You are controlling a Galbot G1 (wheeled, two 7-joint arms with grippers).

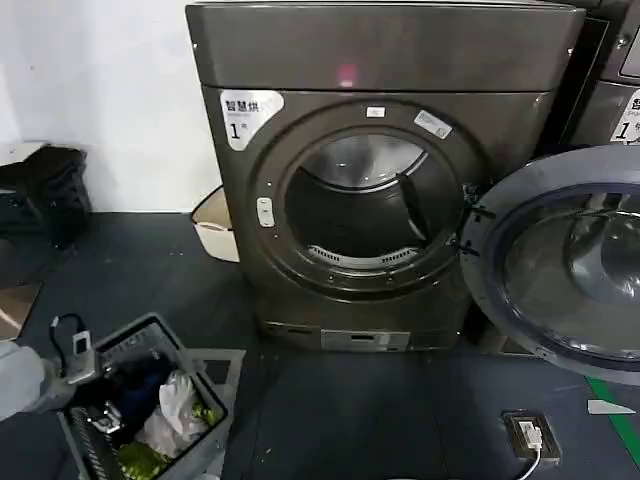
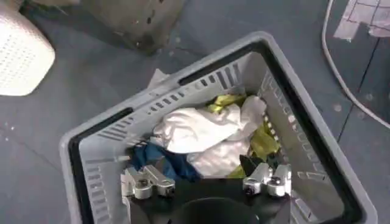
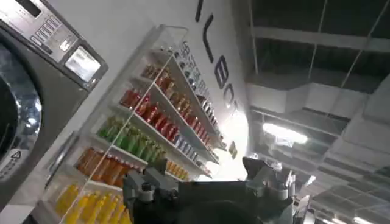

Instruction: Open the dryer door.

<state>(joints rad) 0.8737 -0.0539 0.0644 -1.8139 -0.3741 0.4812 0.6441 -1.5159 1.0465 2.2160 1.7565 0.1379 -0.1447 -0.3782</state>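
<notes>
Head view: the dryer (image 1: 385,150) stands at frame centre, its round drum opening exposed. The dryer door (image 1: 575,260) is already swung wide and hangs at the right edge of the frame, hinged on the right side of the opening, inner glass face turned toward the camera. By that evidence the task appears complete; nothing stands between door and machine. The left arm sits at lower left, its left hand (image 1: 78,352) over a grey laundry basket (image 1: 200,372) on the floor, well apart from the door and on the opposite side of the machine. A white basket (image 1: 213,232) rests beside the dryer's left flank, and a small device with a cable (image 1: 531,436) lies on the floor at lower right. Left wrist view: the left hand (image 2: 207,182) hovers directly above the laundry basket (image 2: 183,79), fingers spread with nothing between them, with white and yellow clothes (image 2: 210,134) beneath. Right wrist view: the right hand (image 3: 210,182) points upward toward the ceiling and a shelf of coloured bottles (image 3: 140,128), fingers spread and empty; a machine front occupies the left edge.
</notes>
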